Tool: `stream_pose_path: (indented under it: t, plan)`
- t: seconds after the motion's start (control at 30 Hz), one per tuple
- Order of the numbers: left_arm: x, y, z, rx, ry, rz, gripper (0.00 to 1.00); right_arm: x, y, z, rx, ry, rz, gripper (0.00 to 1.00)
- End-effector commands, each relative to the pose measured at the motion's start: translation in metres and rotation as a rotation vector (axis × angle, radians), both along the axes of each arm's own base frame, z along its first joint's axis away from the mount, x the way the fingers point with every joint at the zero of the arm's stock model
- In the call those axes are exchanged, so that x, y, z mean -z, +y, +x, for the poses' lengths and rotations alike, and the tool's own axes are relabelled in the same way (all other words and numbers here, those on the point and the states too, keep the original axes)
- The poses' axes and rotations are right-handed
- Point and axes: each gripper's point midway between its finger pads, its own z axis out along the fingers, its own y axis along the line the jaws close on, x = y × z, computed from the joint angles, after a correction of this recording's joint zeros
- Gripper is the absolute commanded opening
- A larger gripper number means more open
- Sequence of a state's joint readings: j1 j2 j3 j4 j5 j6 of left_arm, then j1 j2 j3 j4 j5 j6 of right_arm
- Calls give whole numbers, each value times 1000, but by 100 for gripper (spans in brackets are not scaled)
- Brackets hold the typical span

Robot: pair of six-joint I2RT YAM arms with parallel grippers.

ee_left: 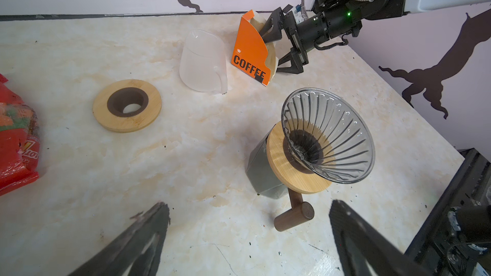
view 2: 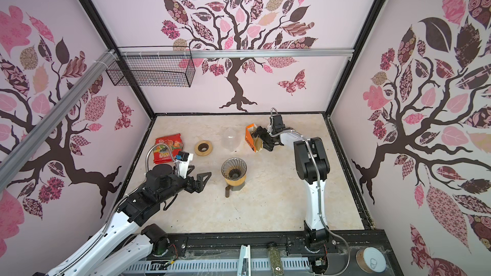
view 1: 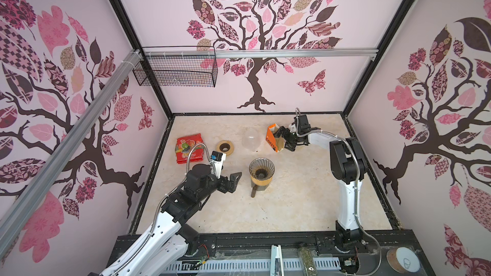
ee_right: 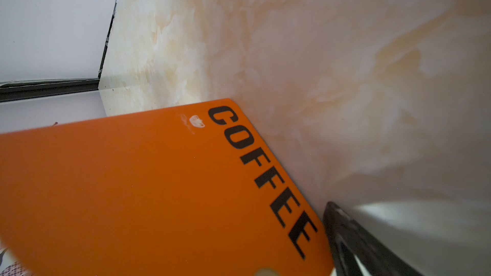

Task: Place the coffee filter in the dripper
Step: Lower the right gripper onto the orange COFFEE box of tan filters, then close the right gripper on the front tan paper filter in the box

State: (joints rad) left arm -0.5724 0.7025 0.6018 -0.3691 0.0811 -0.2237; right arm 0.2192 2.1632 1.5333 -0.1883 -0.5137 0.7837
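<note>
- Paper coffee filters [ee_left: 271, 57], pale brown, stand stacked in an orange cardboard holder [ee_left: 248, 46] printed with "COFFEE", upright near the back of the marbled bench [view 1: 292, 203].
- The right gripper [view 1: 282, 139] is at the holder's open side with its jaws spread wide. One black finger [ee_left: 273, 22] is by the holder's top edge and the other is low beside the exposed filter stack. Whether either finger touches the paper cannot be told.
- In the right wrist view the holder's orange face [ee_right: 159, 195] fills the lower left of the picture, with one finger just beside its lettered edge.
- The ribbed clear glass dripper [ee_left: 328, 134] sits in a round light-wood collar on a dark grey vessel with a brown wooden handle. It stands near the middle of the bench in both top views [view 1: 261, 167] [view 2: 233, 167], well apart from the holder.
- The left gripper [view 1: 233, 181] hovers just left of the dripper with its jaws wide apart, holding nothing. In the left wrist view its two fingers frame the vessel's handle.
- A clear plastic jug [ee_left: 203, 62] stands upright just beside the holder.
- A flat wooden ring with a dark centre [ee_left: 127, 105] lies left of the jug.
- A red printed snack bag [view 1: 189, 150] lies near the bench's left edge, close to the ring.
</note>
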Motion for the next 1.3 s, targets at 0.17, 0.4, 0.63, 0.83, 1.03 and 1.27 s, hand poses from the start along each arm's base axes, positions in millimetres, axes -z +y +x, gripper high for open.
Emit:
stream_pose_path:
  t: [0.17,0.4,0.63,0.83,1.03,1.27]
  plan:
    - [11,-8,-2,43,23,11,97,-68,7,1,-9,-122,55,100]
    - [12,-10,-4,51,28,10,97,-72,12,0,-7,-119,95,100]
    - [14,-10,-4,54,35,12,97,-80,14,-4,-4,-127,121,100]
    - [15,-10,-4,50,41,10,97,-97,19,-11,-30,-146,161,100]
    - [15,-11,-4,45,51,6,97,-116,5,-13,-9,-184,62,100]
    - [7,0,-4,-47,95,-33,97,-131,-3,-20,-32,-218,-156,78]
